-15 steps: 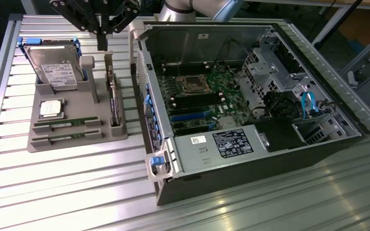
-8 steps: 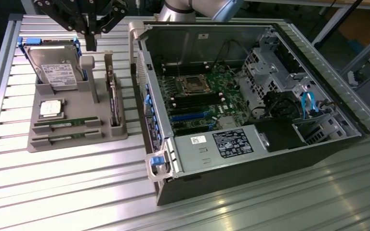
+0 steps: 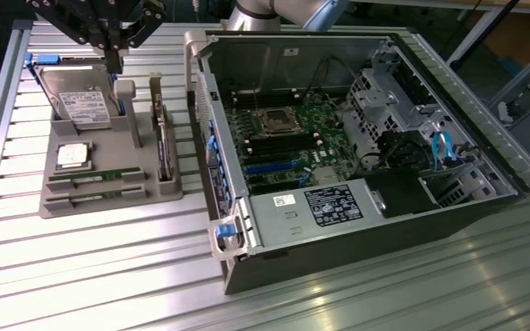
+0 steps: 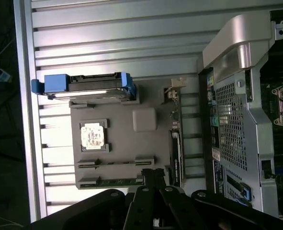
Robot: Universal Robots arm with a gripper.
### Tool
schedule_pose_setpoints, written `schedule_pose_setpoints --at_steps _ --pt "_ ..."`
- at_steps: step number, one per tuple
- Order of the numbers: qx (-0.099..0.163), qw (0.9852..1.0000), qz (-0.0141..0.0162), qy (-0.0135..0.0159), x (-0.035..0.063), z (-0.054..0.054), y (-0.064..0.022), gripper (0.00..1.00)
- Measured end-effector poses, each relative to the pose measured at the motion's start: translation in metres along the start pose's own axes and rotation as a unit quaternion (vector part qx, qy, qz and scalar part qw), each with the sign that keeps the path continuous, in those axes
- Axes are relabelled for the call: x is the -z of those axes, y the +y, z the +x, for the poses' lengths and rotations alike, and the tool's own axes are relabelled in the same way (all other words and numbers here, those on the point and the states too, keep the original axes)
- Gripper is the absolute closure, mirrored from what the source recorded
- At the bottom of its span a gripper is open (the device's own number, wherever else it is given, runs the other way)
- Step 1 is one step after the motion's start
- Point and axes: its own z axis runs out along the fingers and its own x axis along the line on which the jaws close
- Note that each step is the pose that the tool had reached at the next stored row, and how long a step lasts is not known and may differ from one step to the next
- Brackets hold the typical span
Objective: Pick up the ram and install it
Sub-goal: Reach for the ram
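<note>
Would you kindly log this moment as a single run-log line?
gripper: shut, empty | position: above parts holder | ram: seated in holder | computer case: open

Bright overhead light, glare on slatted table [image 3: 99, 241], shadowed computer case [image 3: 357, 255]

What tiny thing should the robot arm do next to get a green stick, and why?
Probably open the black end effector first. It hangs shut with nothing in it, above the grey plastic tray. The two long thin green ram sticks lie in their tray slots, untouched. Shut like this, it likely could not fit around a thin stick to lift it.
</note>
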Motion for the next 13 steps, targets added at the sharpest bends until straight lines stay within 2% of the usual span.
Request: schedule_pose_setpoints --at_steps 4,13 --pt "0.000 1.0000 0.0001 0.0017 -0.0003 0.010 -0.0008 0.90" --pt "0.000 1.0000 0.0002 0.0022 -0.0012 0.034 -0.0026 0.90"
